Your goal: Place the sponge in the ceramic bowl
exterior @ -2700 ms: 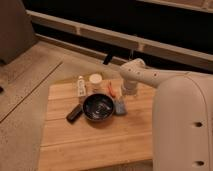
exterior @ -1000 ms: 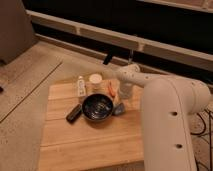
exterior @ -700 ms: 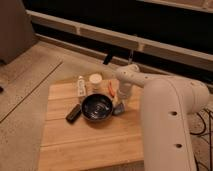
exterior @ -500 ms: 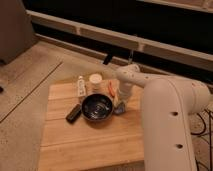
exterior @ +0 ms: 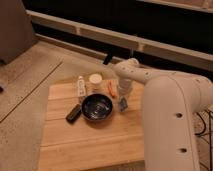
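Note:
The ceramic bowl [exterior: 97, 107], dark and glossy, sits near the middle of the wooden table [exterior: 75, 145]. The sponge [exterior: 123, 103], a small blue-grey block, is held in my gripper just right of the bowl. My gripper [exterior: 122, 93] hangs at the end of the white arm and grips the sponge from above. The wrist hides little of the gripper. Nothing shows inside the bowl.
A white-lidded jar [exterior: 95, 79] and a small bottle [exterior: 80, 86] stand behind the bowl. An orange item [exterior: 112, 90] lies beside my gripper. A flat black bar [exterior: 73, 113] lies left of the bowl. My arm's bulky body [exterior: 175, 125] fills the right side.
The arm moved a little sideways and fills about as much of the view as before. Over the last second the gripper has closed on the sponge and moved with it.

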You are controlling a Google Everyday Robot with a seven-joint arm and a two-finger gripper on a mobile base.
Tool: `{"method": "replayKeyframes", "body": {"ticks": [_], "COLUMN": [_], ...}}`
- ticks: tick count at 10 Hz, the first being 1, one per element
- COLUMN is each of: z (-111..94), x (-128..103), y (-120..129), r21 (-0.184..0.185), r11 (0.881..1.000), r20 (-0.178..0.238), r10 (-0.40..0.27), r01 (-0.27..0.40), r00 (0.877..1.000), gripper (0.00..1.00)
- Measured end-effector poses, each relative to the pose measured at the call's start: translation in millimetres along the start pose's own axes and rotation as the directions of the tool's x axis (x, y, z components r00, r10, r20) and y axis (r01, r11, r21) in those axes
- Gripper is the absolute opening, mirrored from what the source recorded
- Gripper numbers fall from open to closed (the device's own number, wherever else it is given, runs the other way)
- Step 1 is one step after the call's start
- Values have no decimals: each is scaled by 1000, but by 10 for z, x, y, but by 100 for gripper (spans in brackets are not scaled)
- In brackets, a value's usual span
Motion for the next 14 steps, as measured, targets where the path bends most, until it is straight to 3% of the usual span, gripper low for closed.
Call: {"method": "replayKeyframes", "body": {"ticks": [1, 4, 6, 9, 12, 13, 14], "z": [-146, -354, -397, -390, -251, -191, -111], "x": [-86, -201, -233, -126, 62, 84, 84], "y": [159, 473, 659, 1146, 1542, 1645, 1741], "r21": [-14, -33, -41, -60, -110, -135, -157], "r11": [1000, 995, 991, 974, 957, 950, 943], "r20": [35, 85, 93, 62, 11, 3, -5], "r10": [-24, -87, -126, -217, -270, -282, -299], "r01": [24, 90, 130, 221, 270, 280, 294], "r00": [999, 993, 988, 974, 963, 959, 954], "gripper": [0, 0, 0, 0, 1, 5, 16]}}
